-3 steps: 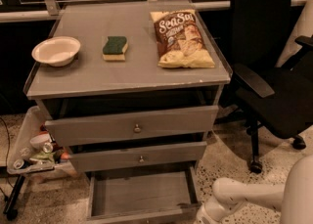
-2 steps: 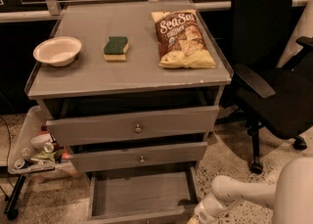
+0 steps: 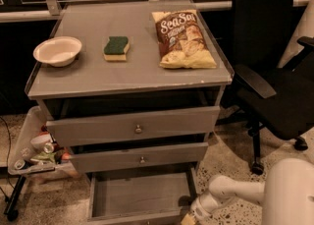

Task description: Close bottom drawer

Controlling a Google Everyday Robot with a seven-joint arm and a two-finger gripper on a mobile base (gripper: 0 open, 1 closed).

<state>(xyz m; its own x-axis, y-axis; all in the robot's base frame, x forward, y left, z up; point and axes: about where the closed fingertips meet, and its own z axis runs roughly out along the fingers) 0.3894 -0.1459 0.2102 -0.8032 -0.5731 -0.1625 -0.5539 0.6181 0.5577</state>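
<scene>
Lead: where is bottom drawer [image 3: 140, 197]?
Scout: Lowest of three, pulled well out; tray looks empty, long axis left-right.
Lead: and gripper [image 3: 189, 218]?
Scout: Low at frame edge, by drawer's front right corner; front panel just to its left. Grip state: cannot tell. Push likely goes inward, toward cabinet [image 3: 147, 74].

The bottom drawer [image 3: 140, 197] looks matt grey and smooth, the chip bag [image 3: 184, 40] glossy, the sponge [image 3: 117, 48] rough, and the gripper [image 3: 188, 218], at the drawer's right front corner, smooth pale plastic.
</scene>
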